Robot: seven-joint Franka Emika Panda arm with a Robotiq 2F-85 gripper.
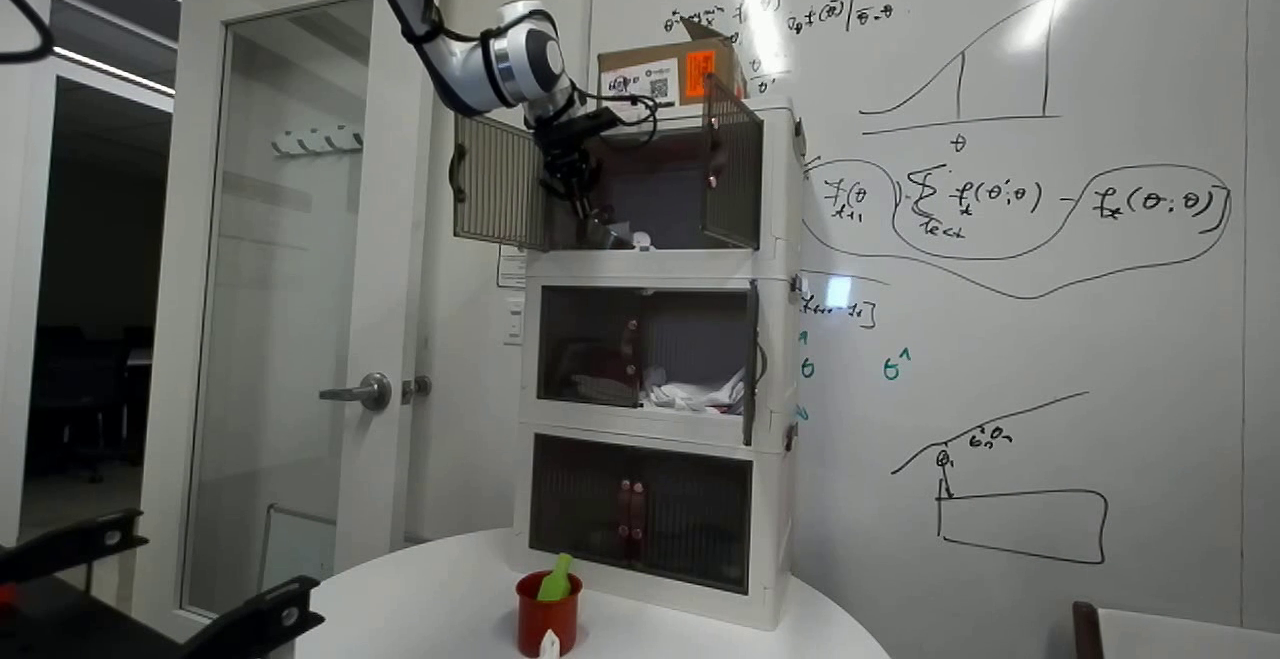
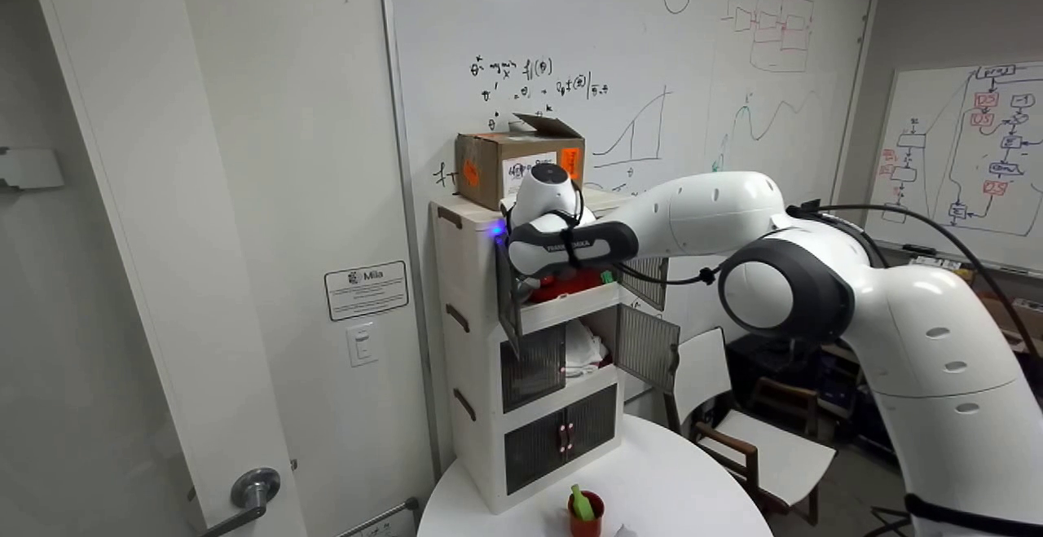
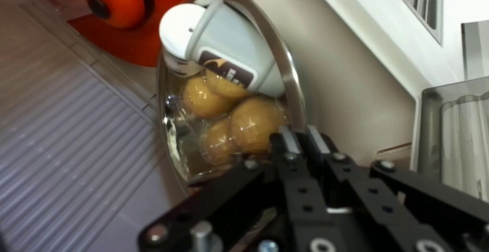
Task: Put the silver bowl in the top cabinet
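Observation:
The silver bowl [image 3: 290, 72] lies inside the top cabinet [image 1: 660, 264]; it also shows in an exterior view [image 1: 600, 233]. It holds a grey bottle with a white cap [image 3: 237, 49] and several yellow round fruits [image 3: 256, 124] in clear plastic. My gripper [image 3: 304, 139] reaches in from above, its narrow fingers shut on the near rim, one finger inside and one outside. In an exterior view the gripper [image 1: 583, 207] points down at the left part of the compartment. I cannot tell whether the bowl rests fully on the floor. In an exterior view [image 2: 525, 288] the arm and door partly hide the bowl.
Both top doors stand open, left [image 1: 500, 184] and right [image 1: 733, 164], close around the arm. A red lid with an orange knob [image 3: 114, 1] lies beside the bowl. A cardboard box [image 1: 670, 74] sits on top. The middle compartment holds white cloth [image 1: 695, 391]. A red cup [image 1: 548, 614] stands below.

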